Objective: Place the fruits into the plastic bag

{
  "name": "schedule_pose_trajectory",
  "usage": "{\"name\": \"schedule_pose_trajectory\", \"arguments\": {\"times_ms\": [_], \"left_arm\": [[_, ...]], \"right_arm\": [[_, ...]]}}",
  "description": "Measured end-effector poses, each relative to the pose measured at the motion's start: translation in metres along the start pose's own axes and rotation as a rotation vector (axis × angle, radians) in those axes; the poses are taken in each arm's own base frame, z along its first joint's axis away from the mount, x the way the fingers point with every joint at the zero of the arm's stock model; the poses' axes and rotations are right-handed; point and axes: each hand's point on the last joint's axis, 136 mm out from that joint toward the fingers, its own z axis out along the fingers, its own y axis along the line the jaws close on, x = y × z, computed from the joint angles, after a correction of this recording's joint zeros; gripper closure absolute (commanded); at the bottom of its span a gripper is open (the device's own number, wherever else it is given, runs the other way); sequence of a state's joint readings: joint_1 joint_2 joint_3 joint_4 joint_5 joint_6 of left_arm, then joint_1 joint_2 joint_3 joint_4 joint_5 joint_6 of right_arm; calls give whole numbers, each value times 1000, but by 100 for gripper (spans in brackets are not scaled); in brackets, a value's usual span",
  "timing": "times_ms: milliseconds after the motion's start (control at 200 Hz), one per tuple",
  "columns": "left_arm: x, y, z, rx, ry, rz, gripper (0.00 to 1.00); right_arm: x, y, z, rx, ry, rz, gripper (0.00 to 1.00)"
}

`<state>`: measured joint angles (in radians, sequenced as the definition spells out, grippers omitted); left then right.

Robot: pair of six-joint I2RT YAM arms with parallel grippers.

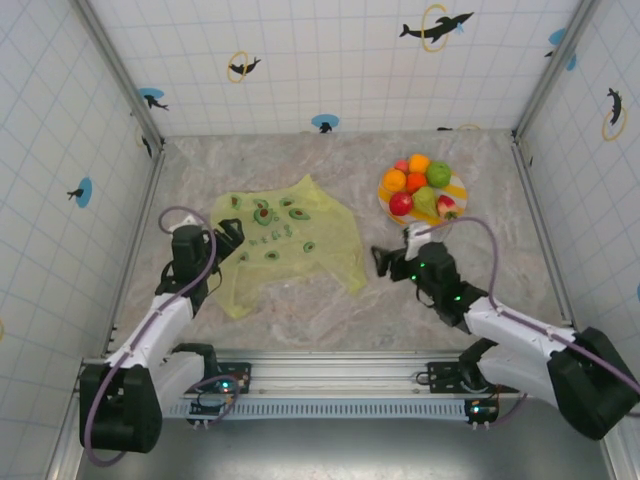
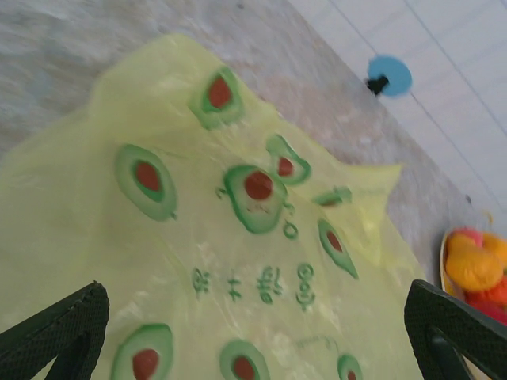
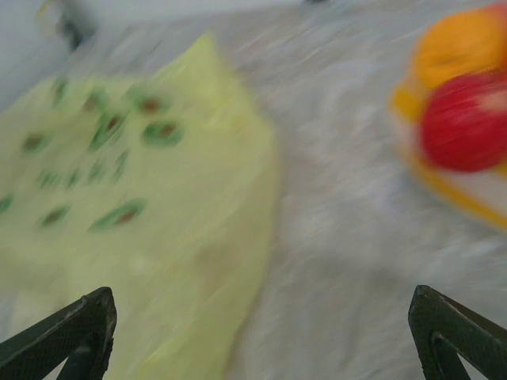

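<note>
My left gripper (image 1: 228, 242) lower left of centre, fingers spread wide, empty, at the left edge of the flat plastic bag (image 1: 300, 235), my right gripper (image 1: 395, 250) equally wide, empty, right of the bag, fruits (image 1: 418, 183) piled on the plate (image 1: 461, 187) upper right

White arms (image 1: 152, 333), black joints (image 1: 120, 405), purple cables (image 1: 493, 255)

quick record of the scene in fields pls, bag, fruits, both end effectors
plastic bag: flat on table, left of centre
fruits: piled on striped plate, back right
left end effector: open, empty, over bag's near-left edge
right end effector: open, empty, between bag and plate
progress: no fruit bagged yet
</note>
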<state>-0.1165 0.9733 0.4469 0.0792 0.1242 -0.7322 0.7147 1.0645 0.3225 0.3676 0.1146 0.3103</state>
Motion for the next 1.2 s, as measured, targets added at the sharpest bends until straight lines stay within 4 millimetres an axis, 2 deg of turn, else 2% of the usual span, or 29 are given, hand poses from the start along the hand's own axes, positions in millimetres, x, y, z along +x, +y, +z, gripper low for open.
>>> {"name": "schedule_pose_trajectory", "arguments": {"times_ms": [80, 155, 405, 485, 601, 741, 816, 866, 1061, 1201], "left_arm": [[-1, -10, -2, 11, 20, 30, 2], [2, -12, -3, 14, 39, 41, 2], [27, -14, 5, 15, 138, 91, 2], [31, -16, 5, 19, 152, 108, 2], [33, -19, 5, 20, 162, 128, 2], [31, -25, 2, 12, 171, 182, 2], [26, -33, -1, 20, 169, 233, 2], [21, -39, -3, 30, 162, 266, 2], [13, -64, -11, 110, 163, 468, 2], [23, -87, -18, 215, 188, 664, 2]], "right_arm": [[28, 20, 5, -54, 94, -68, 0], [46, 25, 9, -70, 152, -96, 0], [80, 44, 26, -161, 240, -116, 9], [91, 49, 30, -182, 268, -124, 21], [99, 49, 36, -174, 297, -122, 49], [84, 53, 42, -169, 273, -136, 75], [70, 58, 41, -179, 246, -154, 93], [57, 62, 38, -186, 226, -142, 99], [-7, 76, 21, -256, 98, -118, 100], [-34, 75, 15, -288, 72, -86, 100]]}}
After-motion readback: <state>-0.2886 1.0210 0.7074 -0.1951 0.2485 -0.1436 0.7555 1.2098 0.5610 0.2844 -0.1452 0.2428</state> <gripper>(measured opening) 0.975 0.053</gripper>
